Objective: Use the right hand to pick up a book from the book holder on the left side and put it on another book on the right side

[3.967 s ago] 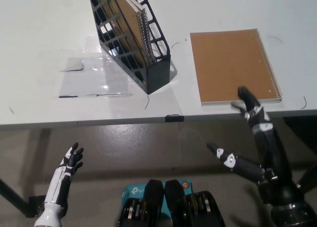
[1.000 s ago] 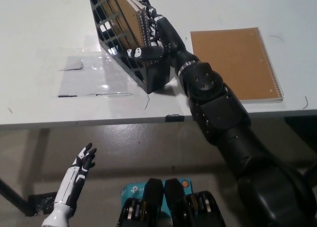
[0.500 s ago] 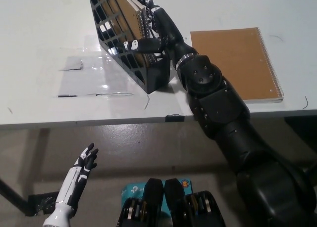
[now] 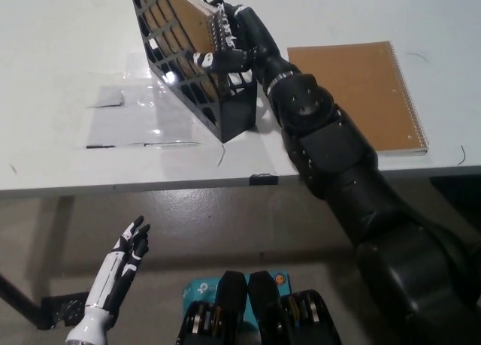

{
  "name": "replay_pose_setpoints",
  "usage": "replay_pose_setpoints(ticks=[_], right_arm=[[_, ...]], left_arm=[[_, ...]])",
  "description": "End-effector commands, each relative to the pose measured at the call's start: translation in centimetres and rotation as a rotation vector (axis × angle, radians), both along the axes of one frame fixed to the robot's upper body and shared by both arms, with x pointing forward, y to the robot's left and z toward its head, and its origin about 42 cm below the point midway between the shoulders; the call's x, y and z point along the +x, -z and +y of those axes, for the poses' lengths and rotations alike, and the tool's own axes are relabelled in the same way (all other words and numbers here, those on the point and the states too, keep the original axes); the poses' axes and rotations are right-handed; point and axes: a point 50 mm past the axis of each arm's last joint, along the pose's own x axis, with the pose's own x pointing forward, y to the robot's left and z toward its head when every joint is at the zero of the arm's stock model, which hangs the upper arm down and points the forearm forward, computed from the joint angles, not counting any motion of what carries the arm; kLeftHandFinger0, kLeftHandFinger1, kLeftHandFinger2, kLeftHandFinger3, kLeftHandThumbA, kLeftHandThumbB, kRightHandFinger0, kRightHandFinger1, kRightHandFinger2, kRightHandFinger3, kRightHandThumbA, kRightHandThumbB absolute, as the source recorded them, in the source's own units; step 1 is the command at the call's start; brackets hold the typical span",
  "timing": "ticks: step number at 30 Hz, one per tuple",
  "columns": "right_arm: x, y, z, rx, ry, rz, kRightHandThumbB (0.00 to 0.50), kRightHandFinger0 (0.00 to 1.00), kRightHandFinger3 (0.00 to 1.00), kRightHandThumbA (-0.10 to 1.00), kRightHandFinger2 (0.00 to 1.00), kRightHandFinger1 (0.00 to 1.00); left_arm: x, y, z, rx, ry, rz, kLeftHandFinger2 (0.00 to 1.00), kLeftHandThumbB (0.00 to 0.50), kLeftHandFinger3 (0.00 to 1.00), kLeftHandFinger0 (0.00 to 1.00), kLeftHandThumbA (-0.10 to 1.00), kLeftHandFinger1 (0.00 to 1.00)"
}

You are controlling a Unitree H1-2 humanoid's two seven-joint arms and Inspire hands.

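- Spiral book [image 4: 184, 18] sits upright in the black book holder [image 4: 197, 89], near the tabletop's [image 4: 68, 74] front edge.
- Right hand [image 4: 237, 40] — fingers [image 4: 214, 59] pinching its coil edge.
- Looks light, stiffish cardboard; grab near the spine so it won't flop.
- Left hand [image 4: 120, 266] hangs below the holder, spread — empty.

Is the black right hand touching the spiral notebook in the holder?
Touching. The head view shows the right hand wrapped over the spiral edge of the notebook in the book holder.
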Motion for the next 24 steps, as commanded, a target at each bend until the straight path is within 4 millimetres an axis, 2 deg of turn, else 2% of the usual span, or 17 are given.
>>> replay_pose_setpoints(ticks=[1, 3, 6, 9, 17, 20, 24], right_arm=[[0.3, -4.0, 1.7, 0.040, -0.027, -0.027, 0.151, 0.00, 0.72, -0.10, 0.74, 0.38], [0.3, -3.7, 1.5, 0.047, -0.028, -0.020, 0.142, 0.00, 0.72, -0.10, 0.75, 0.40], [0.4, -3.5, 1.2, 0.094, -0.019, 0.003, 0.120, 0.00, 0.78, -0.10, 0.77, 0.41], [0.6, -3.9, 1.1, 0.101, 0.002, -0.002, 0.109, 0.00, 0.80, -0.10, 0.77, 0.42], [0.8, -4.7, 0.5, 0.238, 0.006, 0.010, 0.137, 0.00, 0.77, -0.10, 0.77, 0.42], [0.8, -5.4, 0.6, 0.359, -0.007, 0.031, 0.141, 0.00, 0.75, -0.10, 0.74, 0.35], [0.7, -7.6, 0.6, 0.528, -0.032, 0.030, 0.147, 0.00, 0.72, -0.10, 0.73, 0.32]], left_arm=[[0.7, -1.2, 0.2, 0.021, 0.033, -0.052, 1.00, 0.164, 1.00, 0.97, 0.93, 1.00], [0.7, -1.2, 0.2, 0.018, 0.038, -0.054, 1.00, 0.153, 1.00, 0.97, 0.92, 1.00], [0.8, -1.3, 0.1, 0.022, 0.047, -0.064, 1.00, 0.131, 1.00, 0.97, 0.91, 1.00], [1.1, -1.5, 0.0, 0.016, 0.043, -0.066, 1.00, 0.134, 1.00, 0.95, 0.89, 1.00], [1.6, -1.6, -0.2, 0.026, 0.050, -0.082, 1.00, 0.138, 1.00, 0.93, 0.91, 1.00], [1.6, -1.7, -0.2, 0.025, 0.057, -0.082, 1.00, 0.131, 1.00, 0.93, 0.93, 1.00], [1.7, -1.8, -0.2, 0.013, 0.059, -0.073, 1.00, 0.144, 1.00, 0.93, 0.93, 1.00]])
